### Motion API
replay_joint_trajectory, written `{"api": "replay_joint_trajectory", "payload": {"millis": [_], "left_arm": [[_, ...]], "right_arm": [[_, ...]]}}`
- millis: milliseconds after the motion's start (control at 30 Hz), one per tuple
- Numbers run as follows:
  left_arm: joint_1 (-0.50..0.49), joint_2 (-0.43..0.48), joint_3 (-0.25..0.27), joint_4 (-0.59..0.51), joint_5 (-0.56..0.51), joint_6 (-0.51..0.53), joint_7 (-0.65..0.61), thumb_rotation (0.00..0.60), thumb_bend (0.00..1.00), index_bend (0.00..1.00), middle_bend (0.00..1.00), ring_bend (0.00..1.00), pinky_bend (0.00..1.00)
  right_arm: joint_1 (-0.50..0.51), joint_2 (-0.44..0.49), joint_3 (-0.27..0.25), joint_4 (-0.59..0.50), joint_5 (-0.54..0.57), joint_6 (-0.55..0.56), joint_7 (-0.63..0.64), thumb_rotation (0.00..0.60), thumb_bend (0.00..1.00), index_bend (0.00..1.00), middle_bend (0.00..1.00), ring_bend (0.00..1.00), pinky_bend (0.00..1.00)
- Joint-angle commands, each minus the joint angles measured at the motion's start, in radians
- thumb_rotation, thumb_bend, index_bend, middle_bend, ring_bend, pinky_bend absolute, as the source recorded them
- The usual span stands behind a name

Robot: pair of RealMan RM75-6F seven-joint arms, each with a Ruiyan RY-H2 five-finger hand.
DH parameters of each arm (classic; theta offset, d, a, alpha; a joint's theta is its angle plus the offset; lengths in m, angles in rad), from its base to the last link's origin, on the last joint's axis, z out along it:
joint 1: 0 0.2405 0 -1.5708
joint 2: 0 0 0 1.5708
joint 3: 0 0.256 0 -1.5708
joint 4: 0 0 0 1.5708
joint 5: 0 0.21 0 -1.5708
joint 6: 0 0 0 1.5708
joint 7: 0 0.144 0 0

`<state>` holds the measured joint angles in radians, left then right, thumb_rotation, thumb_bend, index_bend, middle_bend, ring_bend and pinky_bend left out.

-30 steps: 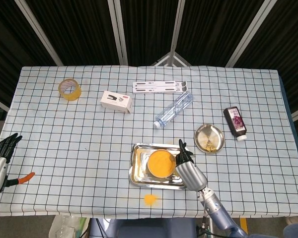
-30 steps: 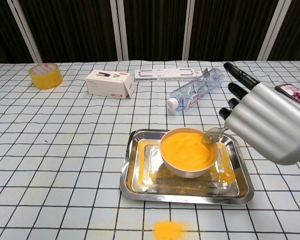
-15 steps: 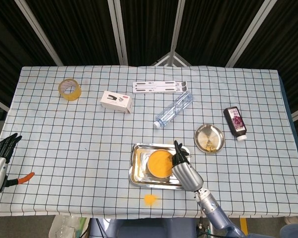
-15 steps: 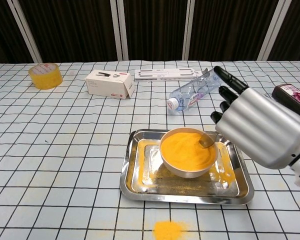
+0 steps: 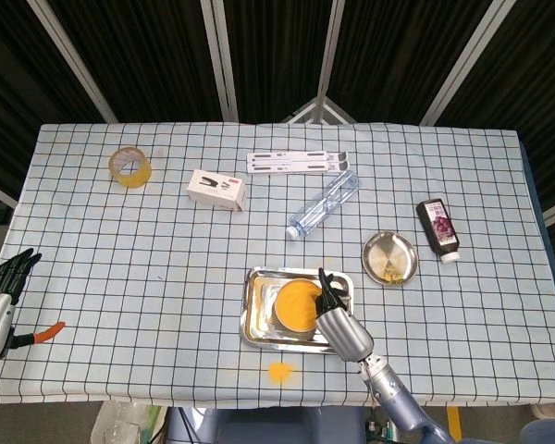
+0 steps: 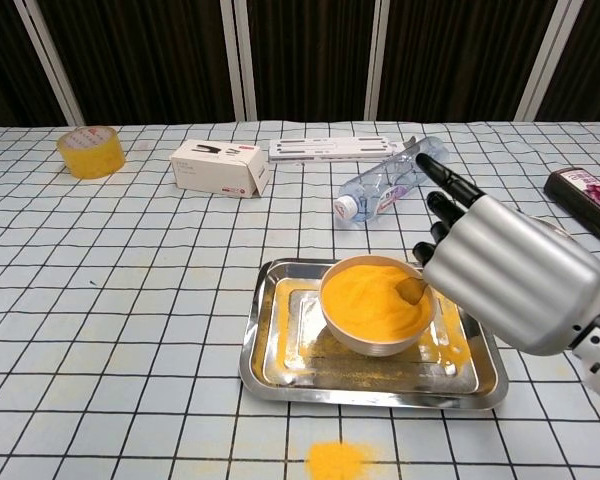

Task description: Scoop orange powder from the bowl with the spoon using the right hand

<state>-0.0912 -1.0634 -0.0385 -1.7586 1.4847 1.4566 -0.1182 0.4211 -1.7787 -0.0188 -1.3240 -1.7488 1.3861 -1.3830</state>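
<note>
— Where is the powder, and where are you?

— The orange powder (image 6: 365, 292) fills the bowl (image 6: 372, 338), heaped nearly to the rim, and the bowl sits inside the steel tray (image 6: 270, 362). My right hand (image 6: 505, 272) is at the bowl's right edge, fingers closed round the spoon (image 6: 413, 290) handle, which is mostly hidden behind my palm. Only the spoon's metal bowl shows, tipped into the powder at the bowl's right rim.

— How do you expect it to handle?

— The powder looks fine, loose and light; I judge it will slide off at any tilt. Some already lies on the tray floor right of the bowl, and a spilled patch (image 6: 337, 461) sits on the cloth in front of the tray. The spoon is stiff and probably slick, so I'd grip well back on the handle, away from the bowl, and keep it level.

— And the bowl itself?

— Nothing steadies it. It may slide on the smooth tray if I push sideways.

— Your other hand?

— My left hand (image 5: 2, 287) is well left of the tray, by the table's edge, fingers spread, holding nothing.
</note>
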Motion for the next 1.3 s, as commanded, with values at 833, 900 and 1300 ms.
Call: {"api": "replay_joint_trajectory", "payload": {"millis": [833, 900, 1300], "left_arm": [[0.0, -0.001, 0.0, 0.001, 0.001, 0.002, 0.0, 0.6, 0.0, 0.0, 0.0, 0.0, 0.0], [0.0, -0.001, 0.001, 0.001, 0.002, 0.001, 0.001, 0.6, 0.0, 0.0, 0.0, 0.0, 0.0], [0.0, -0.001, 0.001, 0.002, 0.002, 0.0, -0.001, 0.6, 0.0, 0.0, 0.0, 0.0, 0.0]], "right_arm": [[-0.013, 0.015, 0.054, -0.025, 0.002, -0.018, -0.014, 0.6, 0.59, 0.61, 0.58, 0.27, 0.0], [-0.013, 0.014, 0.05, -0.019, -0.003, -0.02, -0.015, 0.6, 0.59, 0.61, 0.58, 0.27, 0.0], [-0.021, -0.017, 0.036, -0.033, -0.007, -0.04, 0.015, 0.6, 0.59, 0.61, 0.58, 0.27, 0.0]]}}
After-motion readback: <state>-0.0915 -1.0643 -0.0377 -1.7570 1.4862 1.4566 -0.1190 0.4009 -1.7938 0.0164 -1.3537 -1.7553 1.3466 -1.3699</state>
